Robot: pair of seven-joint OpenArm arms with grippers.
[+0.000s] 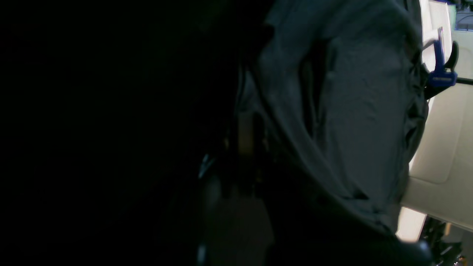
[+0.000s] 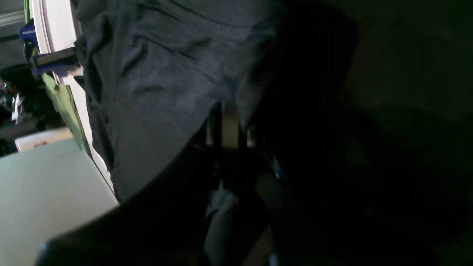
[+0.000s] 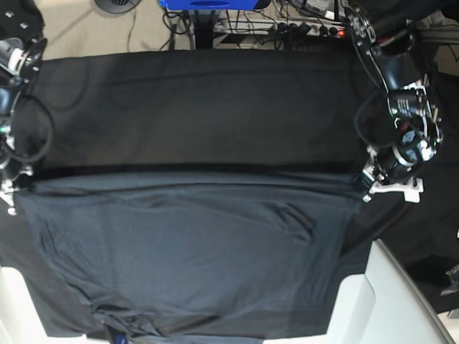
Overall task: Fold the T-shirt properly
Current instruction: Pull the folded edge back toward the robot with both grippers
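T-shirt [image 3: 186, 251], dark charcoal, spreads across the lower half of the black-draped surface [image 3: 215, 100], its top edge pulled taut between both arms. Left end effector [image 3: 367, 183] at three o'clock and right end effector [image 3: 13, 188] at nine o'clock each pinch a corner. Folding well likely means moving both together, keeping that edge level and tension even.

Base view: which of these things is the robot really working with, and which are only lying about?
Part of the job:
- T-shirt, stretched between both arms
- left gripper, shut on one corner
- right gripper, shut on the other

Only lying about:
- black tablecloth
- blue clamp on the table edge
- cables on the floor
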